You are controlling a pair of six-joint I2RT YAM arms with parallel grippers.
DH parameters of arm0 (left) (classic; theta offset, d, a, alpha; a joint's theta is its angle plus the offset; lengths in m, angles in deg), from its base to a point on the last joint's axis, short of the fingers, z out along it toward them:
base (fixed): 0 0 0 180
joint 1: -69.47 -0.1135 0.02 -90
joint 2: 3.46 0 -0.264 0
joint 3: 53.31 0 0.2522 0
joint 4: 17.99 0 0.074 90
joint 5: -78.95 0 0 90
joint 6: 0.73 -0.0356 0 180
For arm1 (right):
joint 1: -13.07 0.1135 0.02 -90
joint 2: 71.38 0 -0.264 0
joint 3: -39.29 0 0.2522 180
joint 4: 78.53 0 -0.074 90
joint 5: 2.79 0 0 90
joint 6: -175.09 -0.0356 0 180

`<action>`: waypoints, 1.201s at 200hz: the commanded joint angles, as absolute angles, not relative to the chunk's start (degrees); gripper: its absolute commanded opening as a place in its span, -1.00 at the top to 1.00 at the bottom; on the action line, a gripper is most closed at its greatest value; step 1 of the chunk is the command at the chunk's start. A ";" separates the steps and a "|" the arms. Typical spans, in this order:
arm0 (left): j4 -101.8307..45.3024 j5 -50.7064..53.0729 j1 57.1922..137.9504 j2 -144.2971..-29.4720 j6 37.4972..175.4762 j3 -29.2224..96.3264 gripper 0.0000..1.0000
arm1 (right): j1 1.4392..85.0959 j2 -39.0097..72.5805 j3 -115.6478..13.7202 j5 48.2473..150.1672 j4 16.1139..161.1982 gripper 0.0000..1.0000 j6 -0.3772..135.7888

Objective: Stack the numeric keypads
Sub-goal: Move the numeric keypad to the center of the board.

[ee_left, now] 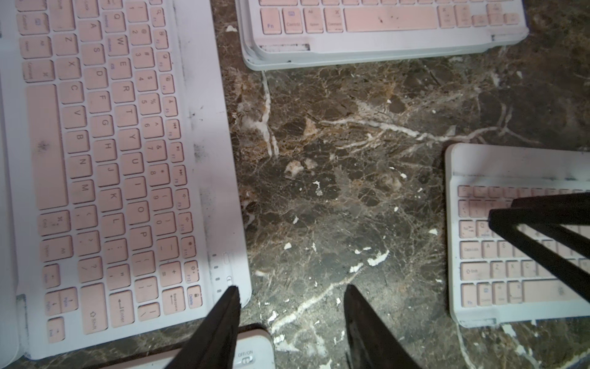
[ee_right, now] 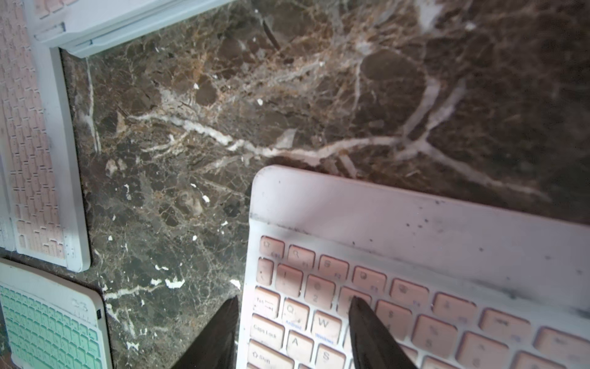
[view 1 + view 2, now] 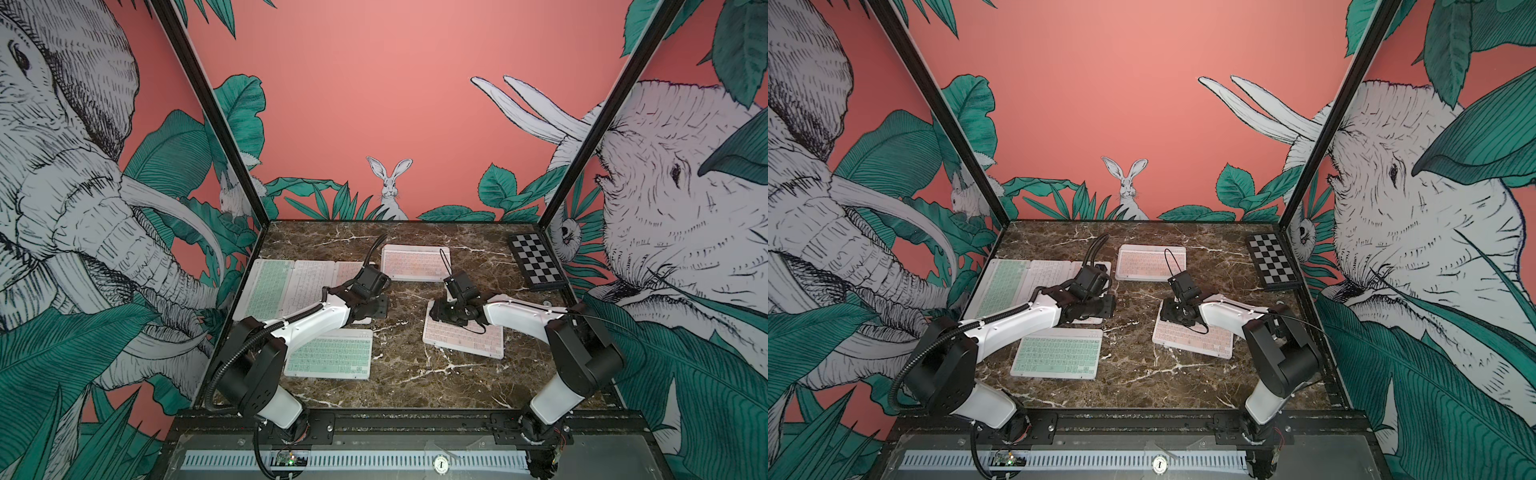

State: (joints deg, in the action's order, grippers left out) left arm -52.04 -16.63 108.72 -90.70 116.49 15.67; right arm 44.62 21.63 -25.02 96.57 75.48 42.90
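Jaws of left gripper [image 1: 292, 287] stand apart with only bare marble table [image 1: 335, 143] between them; it holds nothing. One of its fingers [image 1: 223, 319] overlaps the corner of a pink keypad [image 1: 127, 159] lying flat just to its left; contact there, cannot tell. That keypad starts a row running further left: white keypad [image 3: 309, 282] next, mint keypad [image 3: 266, 286] outermost, long edges side by side. Beyond the gripper, away from the robot, far pink keypad [image 3: 415, 262] lies flat. The left wrist view shows two layers at its edge, so it appears to rest on another. Back toward the robot's base, beside the left arm, second mint keypad [image 3: 330, 358] lies alone on the marble.

Right gripper [image 2: 293, 298] is likewise spread and holds nothing. Its fingers straddle the short left edge of near pink keypad [image 2: 415, 223]: one over the keys, the other off the edge above marble. This keypad lies flat, slightly askew, stretching to that gripper's right beneath the wrist. Well beyond and to the right, checkered board [image 3: 536, 259] sits by the table's far corner. Bare marble separates the two grippers.
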 commanded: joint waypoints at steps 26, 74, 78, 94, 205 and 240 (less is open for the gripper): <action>-52.58 -17.02 109.30 -91.33 115.70 16.77 -0.09 | 35.85 12.34 -20.12 94.50 68.50 -0.12 46.79; -52.14 -16.07 111.22 -92.96 115.21 17.75 -0.09 | 24.96 7.79 -18.67 95.06 61.28 -0.14 52.82; -52.14 -16.03 111.22 -93.09 115.15 17.89 -0.10 | 24.55 7.85 -18.76 94.68 60.55 -0.14 53.27; -52.22 -16.03 111.31 -93.47 115.05 18.27 -0.09 | 23.19 7.77 -18.52 93.88 59.43 -0.14 54.13; -53.08 -16.08 111.40 -94.13 114.84 18.45 -0.09 | 19.71 13.02 -15.53 95.02 61.38 -0.15 53.86; -52.77 -15.98 111.40 -94.42 114.90 18.08 -0.09 | 22.92 13.42 -13.84 97.54 65.20 -0.15 50.83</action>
